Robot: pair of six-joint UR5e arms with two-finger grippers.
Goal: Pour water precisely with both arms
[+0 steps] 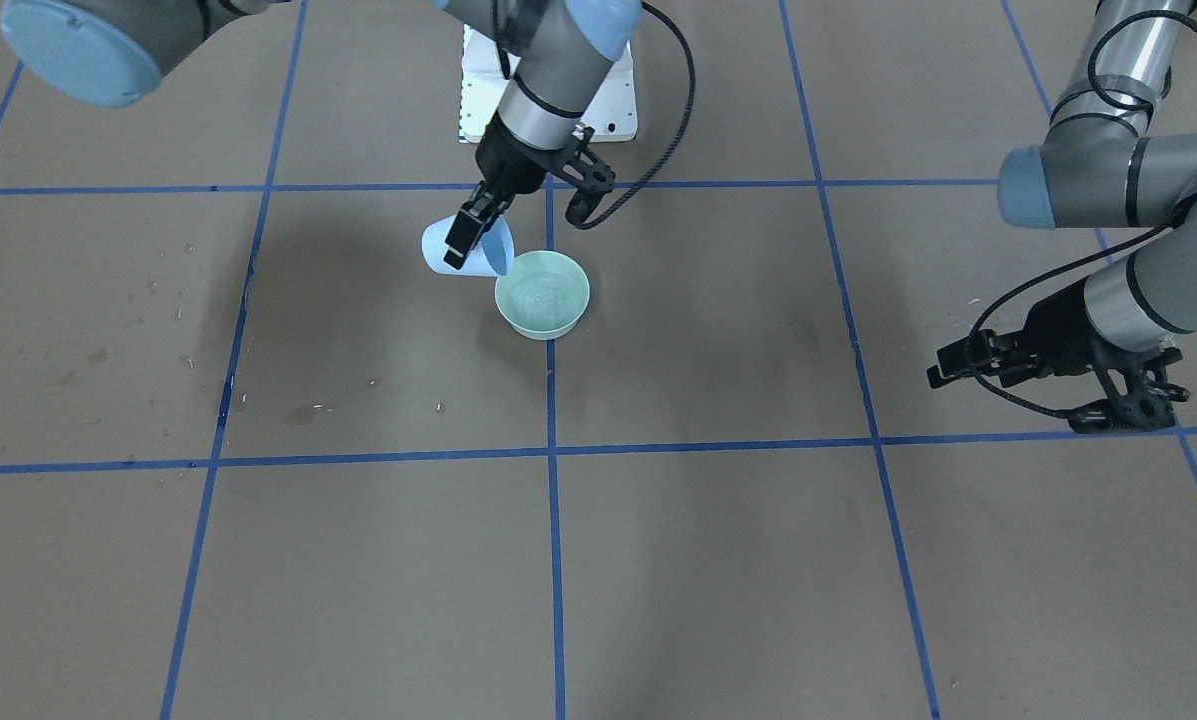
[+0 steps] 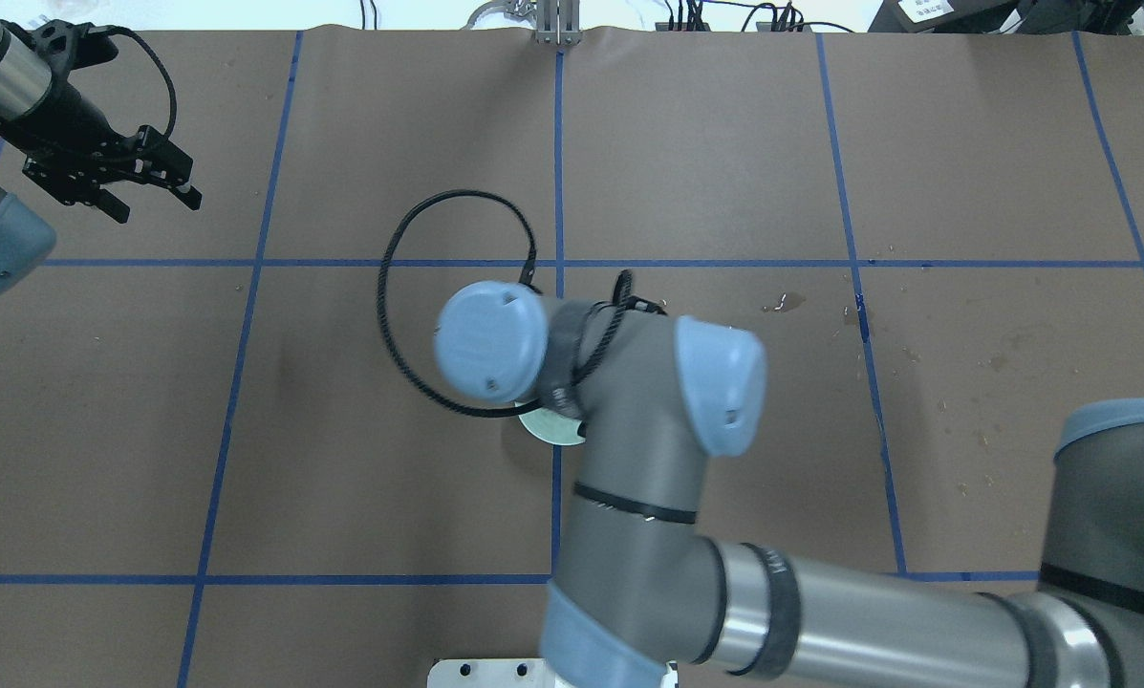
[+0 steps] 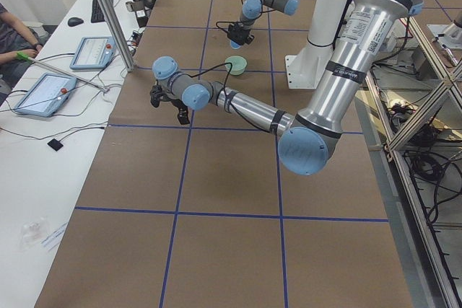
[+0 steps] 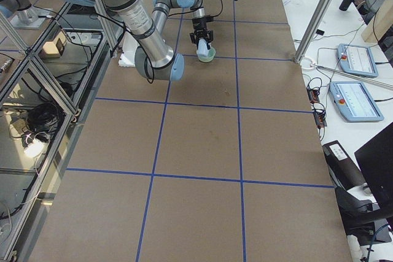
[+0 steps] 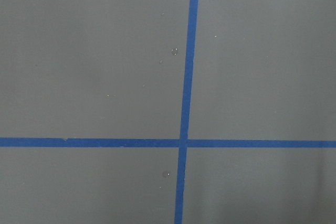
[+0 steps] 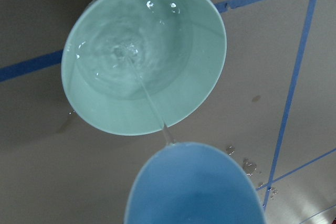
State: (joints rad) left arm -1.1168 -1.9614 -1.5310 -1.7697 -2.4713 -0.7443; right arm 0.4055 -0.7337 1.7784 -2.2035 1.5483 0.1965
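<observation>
My right gripper (image 1: 466,248) is shut on a pale blue cup (image 1: 438,250) and holds it tilted over the rim of a mint-green bowl (image 1: 568,310) near the table's middle. In the right wrist view a thin clear stream of water (image 6: 149,103) runs from the cup's lip (image 6: 194,187) into the bowl (image 6: 210,40), where rippling water (image 6: 123,56) glints. In the overhead view the right arm hides the cup and most of the bowl (image 2: 557,432). My left gripper (image 2: 156,205) is open and empty, far off to the side; it also shows in the front view (image 1: 943,368).
The white bolted pedestal plate (image 1: 613,100) lies just behind the bowl. A black cable loop (image 2: 419,287) hangs off the right wrist. Small wet spots (image 1: 303,412) mark the brown table. Blue tape lines (image 5: 184,142) form a grid.
</observation>
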